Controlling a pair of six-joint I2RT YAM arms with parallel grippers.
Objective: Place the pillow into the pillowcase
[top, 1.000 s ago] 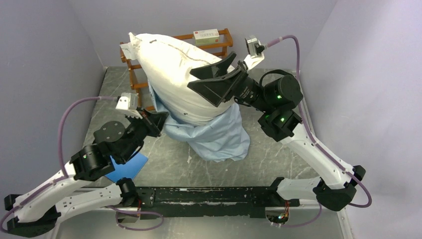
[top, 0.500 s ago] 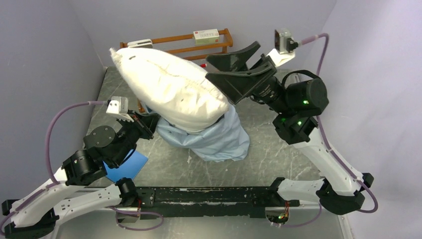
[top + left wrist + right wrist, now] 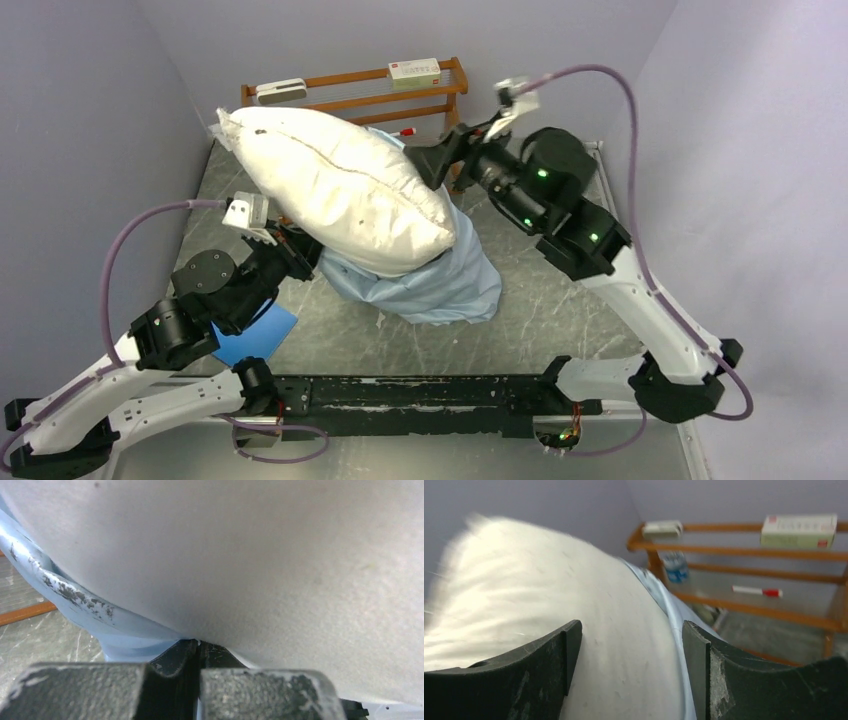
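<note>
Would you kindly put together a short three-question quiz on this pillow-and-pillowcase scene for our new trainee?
1. True or false: the pillow is fully inside the pillowcase.
2. What does the left tool pinch? A) the pillow B) the pillowcase C) nothing
3. Fill in: the tool whose jaws stand apart on either side of the pillow's end is the ____ tool.

Key
1. False: most of the pillow lies bare on top of the bunched pillowcase.
2. B: the jaws are shut on blue fabric.
3. The right tool.
</note>
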